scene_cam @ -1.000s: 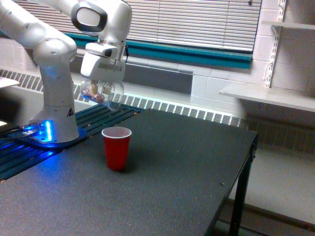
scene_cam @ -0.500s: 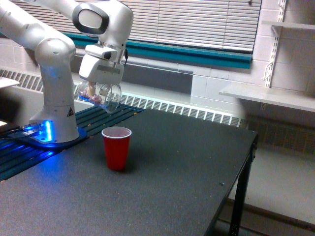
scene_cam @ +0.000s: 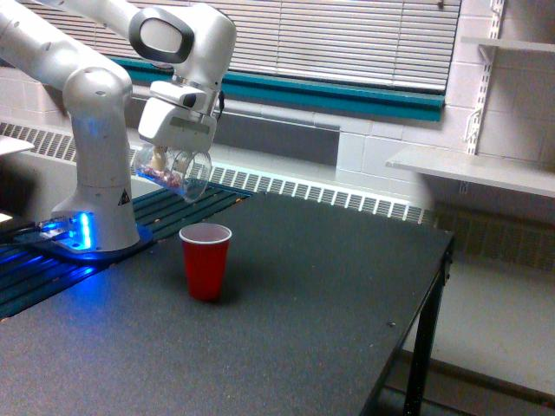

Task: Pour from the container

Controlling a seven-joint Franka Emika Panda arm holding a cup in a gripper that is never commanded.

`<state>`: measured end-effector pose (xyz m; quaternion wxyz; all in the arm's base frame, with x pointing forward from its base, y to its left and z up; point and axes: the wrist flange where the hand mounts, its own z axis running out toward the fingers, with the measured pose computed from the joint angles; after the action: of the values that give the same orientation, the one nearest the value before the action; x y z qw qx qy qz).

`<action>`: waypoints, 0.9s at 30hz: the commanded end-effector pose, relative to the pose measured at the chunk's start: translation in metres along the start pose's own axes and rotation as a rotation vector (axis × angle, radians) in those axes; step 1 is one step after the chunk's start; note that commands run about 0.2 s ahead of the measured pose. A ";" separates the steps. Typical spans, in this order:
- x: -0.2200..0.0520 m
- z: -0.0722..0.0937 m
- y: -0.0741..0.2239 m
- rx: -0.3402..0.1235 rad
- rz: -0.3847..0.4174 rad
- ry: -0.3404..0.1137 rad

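Above dark table point(scene_cam: 329, 286), tool point(scene_cam: 173, 154) grips tilted container point(scene_cam: 172, 172).

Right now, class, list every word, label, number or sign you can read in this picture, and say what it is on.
No words or numbers can be read.
Robot base: a small triangular sign, too small to make out.
Red cup and clear cup in the hand: no print visible.

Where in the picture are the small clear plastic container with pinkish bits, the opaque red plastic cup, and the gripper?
Clear plastic container point(scene_cam: 176, 172), exterior view: its tilted transparent wall.
Red plastic cup point(scene_cam: 205, 270), exterior view: its outer side.
Gripper point(scene_cam: 172, 160), exterior view: between its fingertips.
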<state>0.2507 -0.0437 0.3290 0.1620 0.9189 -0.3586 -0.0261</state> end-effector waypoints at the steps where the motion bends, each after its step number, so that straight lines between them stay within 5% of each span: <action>1: -0.007 0.009 -0.004 -0.041 -0.024 0.000; 27: -0.004 0.013 -0.005 -0.064 -0.020 -0.009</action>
<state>0.2573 -0.0453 0.3242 0.1760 0.9181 -0.3534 -0.0345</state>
